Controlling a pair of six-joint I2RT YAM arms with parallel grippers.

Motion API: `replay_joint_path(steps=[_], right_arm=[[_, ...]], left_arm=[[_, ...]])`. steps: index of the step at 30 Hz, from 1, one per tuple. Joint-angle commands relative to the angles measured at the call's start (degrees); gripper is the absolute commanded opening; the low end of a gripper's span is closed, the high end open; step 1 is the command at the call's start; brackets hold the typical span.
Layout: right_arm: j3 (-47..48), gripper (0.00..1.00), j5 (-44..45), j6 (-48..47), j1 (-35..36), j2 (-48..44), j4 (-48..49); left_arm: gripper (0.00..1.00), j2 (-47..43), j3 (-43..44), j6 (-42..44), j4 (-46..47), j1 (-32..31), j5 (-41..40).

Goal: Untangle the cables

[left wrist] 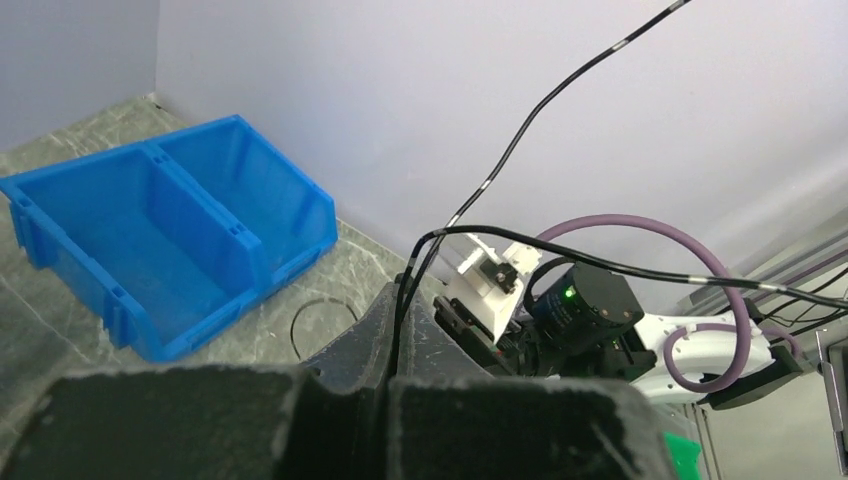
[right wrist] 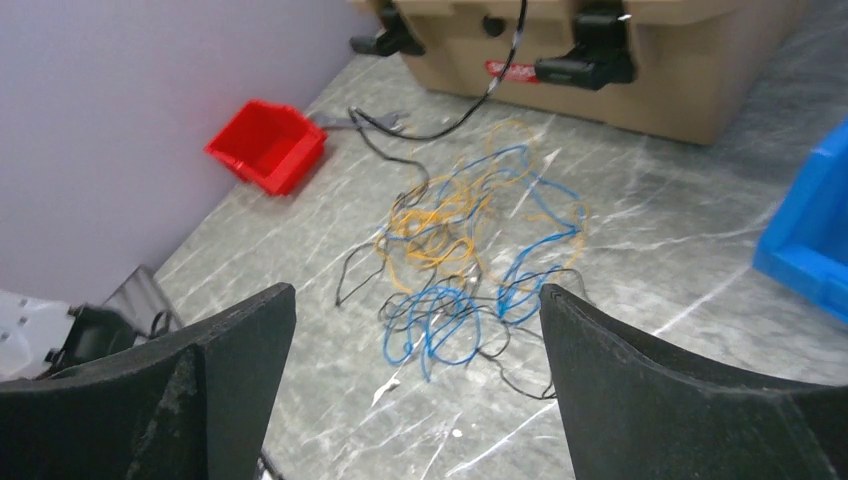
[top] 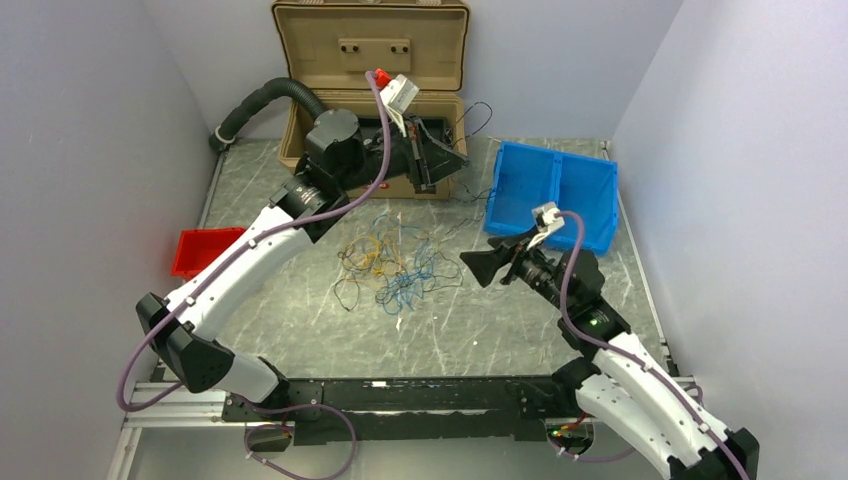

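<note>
A tangle of blue, orange and black cables point(top: 395, 265) lies on the marble table in the middle. It also shows in the right wrist view point(right wrist: 470, 260). My left gripper point(top: 452, 160) is over the front of the tan case and is shut on a thin black cable point(left wrist: 520, 130). The cable comes out between the closed fingers point(left wrist: 360, 340) and loops up and to the right. My right gripper point(top: 478, 266) is open and empty. It hovers just right of the tangle, its fingers point(right wrist: 230, 370) spread wide and pointing at it.
An open tan case point(top: 370, 60) stands at the back. A blue divided bin point(top: 555, 190) sits at the back right, also in the left wrist view point(left wrist: 170, 230). A small red bin point(top: 205, 250) sits at the left, near the wall.
</note>
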Motion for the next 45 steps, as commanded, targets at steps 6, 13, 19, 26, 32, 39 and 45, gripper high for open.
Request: replay_joint_path(steps=[6,13,19,26,32,39,45], right_arm=[[9.92,0.92,46.02,8.95,0.15,-4.6,-26.06],[18.14,0.92,66.2,22.83,0.12,-2.66,-44.96],[17.64,0.9,69.3,24.33,0.1,-8.11,-45.78],[16.91,0.9,70.94,22.01,0.08,-13.06,-44.0],[18.16,0.9,72.38,21.58,0.12,-14.09,-44.31],[16.9,0.9,71.64,18.45,0.08,-14.68,-39.53],[17.36,0.9,71.07,18.4,0.08,-12.38,-40.39]], left_arm=[[0.0,6.58,2.4,-1.45,5.54,-0.08,-3.51],[0.0,18.88,6.24,-4.95,17.98,-0.39,-3.7],[0.0,34.85,21.78,-7.79,21.68,-0.45,-2.6],[0.0,52.51,37.49,-6.7,20.48,-0.67,-9.5],[0.0,57.81,37.84,-3.64,19.53,-1.24,-15.54],[0.14,60.06,39.22,0.75,13.28,-3.21,-20.0],[0.62,58.42,38.24,2.05,12.46,-3.9,-20.39]])
